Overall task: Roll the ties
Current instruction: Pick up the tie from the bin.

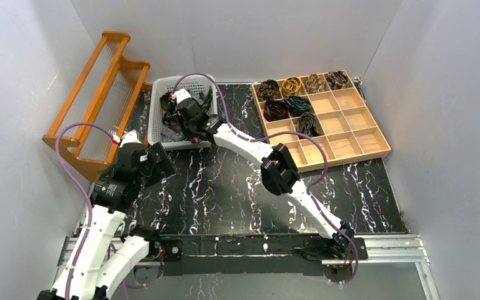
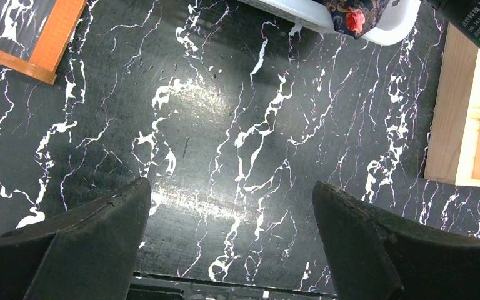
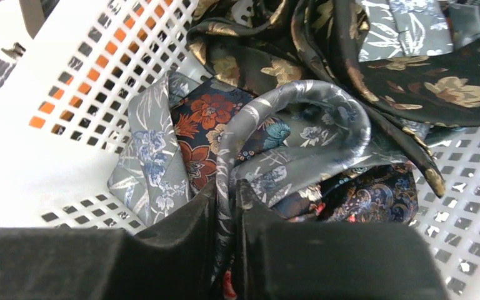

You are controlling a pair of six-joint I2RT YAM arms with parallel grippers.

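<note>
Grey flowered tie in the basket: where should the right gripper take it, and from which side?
Grip the grey tie on the narrow band of its raised loop, from above, a finger either side. That loop arches clear of the other ties; the right gripper pinches it there.

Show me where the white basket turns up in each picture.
Top external: the white basket sits upper left of centre, beside the orange rack.
Left wrist: only its corner, at the top edge.
Right wrist: it fills the picture, lattice wall at left.
Shared landmark: the orange rack, in all three views.
</note>
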